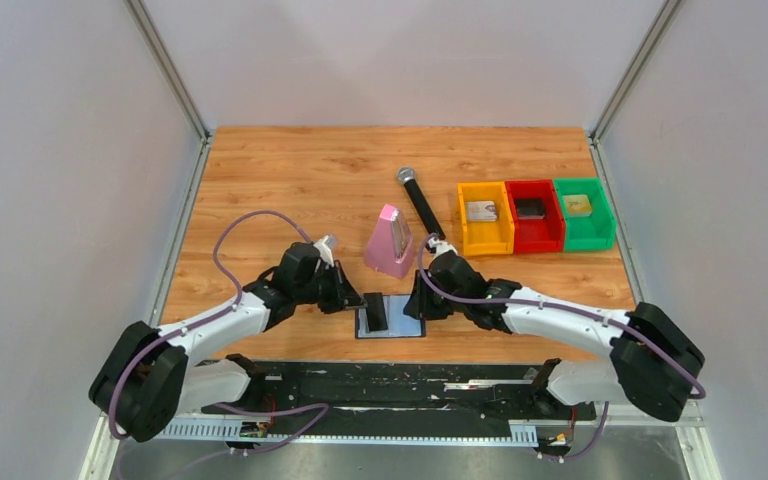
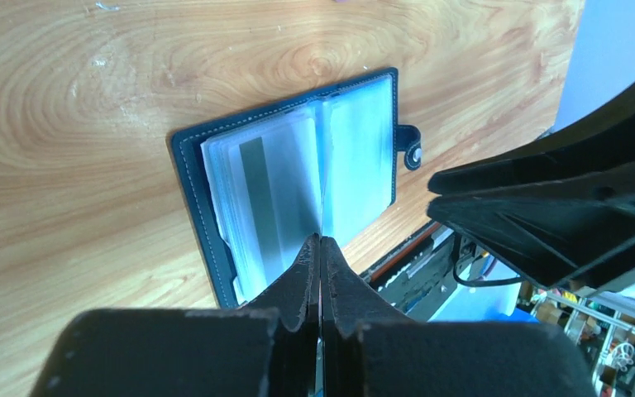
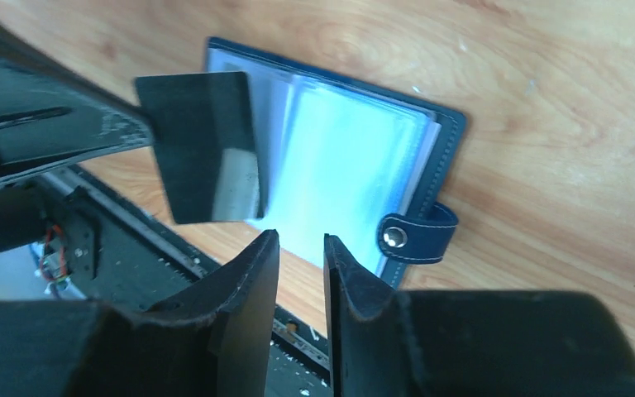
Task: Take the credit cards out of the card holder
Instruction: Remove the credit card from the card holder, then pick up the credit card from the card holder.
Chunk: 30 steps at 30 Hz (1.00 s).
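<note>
The navy card holder (image 1: 406, 327) lies open near the table's front edge, its pale blue sleeves (image 2: 355, 157) facing up and its snap tab (image 3: 413, 240) sticking out to the side. My left gripper (image 2: 321, 240) is shut on a credit card (image 3: 207, 157), dark and glossy, held upright on edge over the holder's left page. In the left wrist view that card (image 2: 321, 182) shows only as a thin line. A grey card (image 2: 260, 198) shows through a left sleeve. My right gripper (image 3: 302, 240) hovers at the holder's right edge, slightly open, with nothing between its fingers.
A pink metronome (image 1: 390, 242) and a black microphone (image 1: 420, 200) lie just behind the holder. Orange (image 1: 485, 240), red (image 1: 534, 238) and green (image 1: 583, 236) bins stand at the back right, each with a small item. A black rail (image 1: 410, 385) runs along the near edge.
</note>
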Each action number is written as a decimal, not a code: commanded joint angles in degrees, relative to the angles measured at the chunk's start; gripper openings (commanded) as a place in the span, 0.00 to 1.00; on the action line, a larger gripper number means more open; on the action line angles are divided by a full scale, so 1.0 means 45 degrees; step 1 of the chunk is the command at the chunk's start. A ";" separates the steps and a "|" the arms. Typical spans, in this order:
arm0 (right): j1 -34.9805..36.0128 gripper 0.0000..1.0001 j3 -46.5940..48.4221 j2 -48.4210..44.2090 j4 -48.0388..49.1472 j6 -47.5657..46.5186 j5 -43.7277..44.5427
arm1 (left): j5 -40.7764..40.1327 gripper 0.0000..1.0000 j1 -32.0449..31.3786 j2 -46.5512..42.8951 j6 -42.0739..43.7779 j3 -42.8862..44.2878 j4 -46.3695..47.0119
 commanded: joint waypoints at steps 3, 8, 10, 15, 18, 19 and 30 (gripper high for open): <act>0.0027 0.31 -0.0028 -0.1429 0.2089 -0.2719 -0.1187 | 0.0212 0.00 0.0044 -0.0897 -0.0158 0.0361 -0.0645; 0.1145 0.33 -0.0643 -0.2061 0.3917 -0.5495 -0.0196 | 0.0250 0.00 0.0042 -0.1472 -0.1105 0.0266 -0.0619; 0.2104 0.32 -0.1525 -0.2565 0.5678 -0.7218 0.1094 | 0.0078 0.00 0.0064 -0.1691 -0.1500 0.0246 -0.0746; 0.2913 0.36 -0.2757 -0.2838 0.7874 -0.8868 0.1921 | -0.0384 0.00 0.0043 -0.1829 -0.1950 0.0158 -0.0751; 0.3068 0.42 -0.2222 -0.2049 0.7170 -0.8635 0.1805 | -0.0589 0.00 0.0044 -0.1589 -0.1667 0.0295 -0.0965; 0.3102 0.44 -0.1850 -0.1674 0.6751 -0.8107 0.2202 | -0.0922 0.00 0.0041 -0.1491 -0.1315 0.0471 -0.1370; 0.2605 0.43 0.2334 0.2962 0.1972 -0.1530 0.1909 | -0.1882 0.17 0.0056 -0.0524 0.0087 0.0495 -0.1998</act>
